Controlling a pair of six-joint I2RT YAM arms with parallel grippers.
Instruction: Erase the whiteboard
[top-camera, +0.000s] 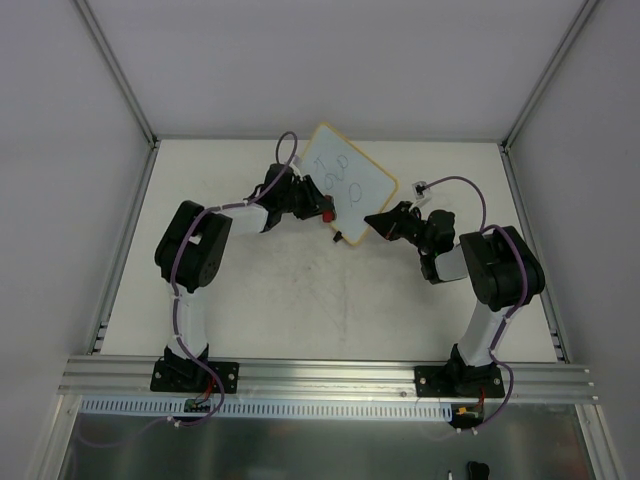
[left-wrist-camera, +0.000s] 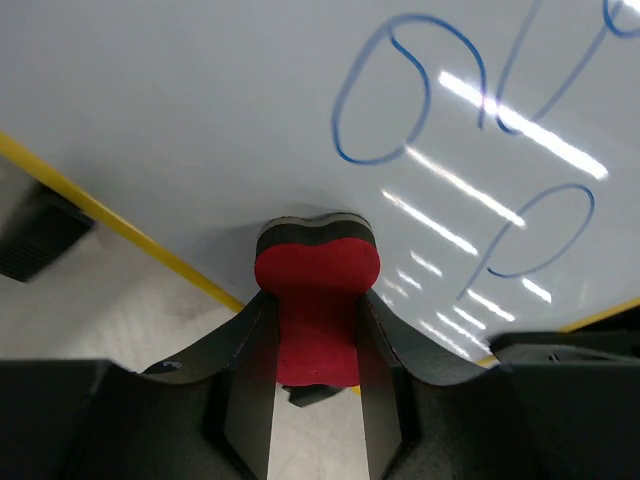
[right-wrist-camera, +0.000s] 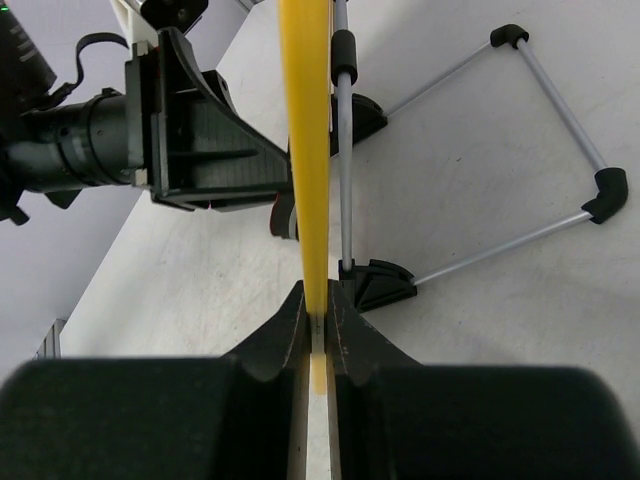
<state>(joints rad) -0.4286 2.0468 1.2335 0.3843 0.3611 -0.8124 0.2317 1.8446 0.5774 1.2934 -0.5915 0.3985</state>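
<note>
In the left wrist view the whiteboard runs past the top and right edges, cutting off its blue marks, and the lower part of the red eraser is hidden between the jaws of the left gripper. In the right wrist view the board stands edge-on, writing face hidden. In the top view the marks are too small to read.

No print, labels, brands or numbers readable anywhere. Only marks: blue handwritten scribbles on the whiteboard. Left wrist view shows loops and hooked strokes, one closed oval, one shape like a P. Letters or digits, cannot tell. From overhead, too small to read.
</note>
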